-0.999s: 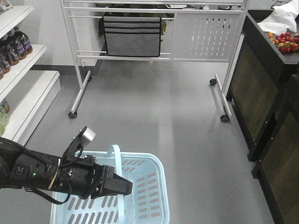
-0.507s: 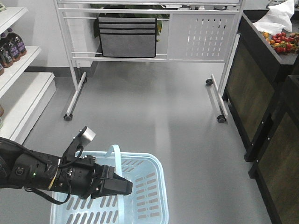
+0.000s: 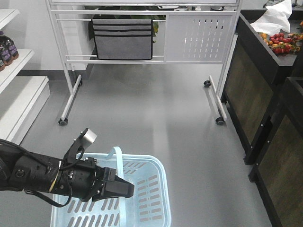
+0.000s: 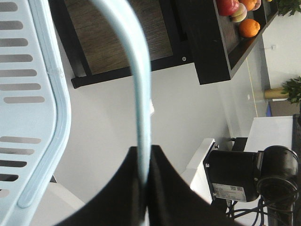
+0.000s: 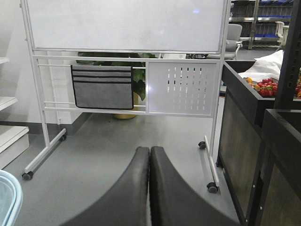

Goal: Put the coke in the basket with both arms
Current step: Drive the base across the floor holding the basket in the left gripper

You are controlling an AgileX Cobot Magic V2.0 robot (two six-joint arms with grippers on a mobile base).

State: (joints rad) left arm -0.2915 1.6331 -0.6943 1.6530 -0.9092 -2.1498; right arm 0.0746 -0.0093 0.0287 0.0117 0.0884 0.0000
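The light blue basket hangs at the bottom left of the front view, over the grey floor. Its pale handle stands upright. My left gripper is shut on that handle; in the left wrist view the handle runs down between the two black fingers of the left gripper, with the slotted basket wall at left. My right gripper is shut with nothing in it, pointing over the floor. A corner of the basket shows at its lower left. The coke is out of view.
A white wheeled rack with a grey pouch stands ahead. A dark counter carrying fruit runs along the right. White shelves with dark bottles are on the left.
The rack, shelves and counter have slid left and slightly down in the front view. The left arm and the basket keep the same place in the frame.
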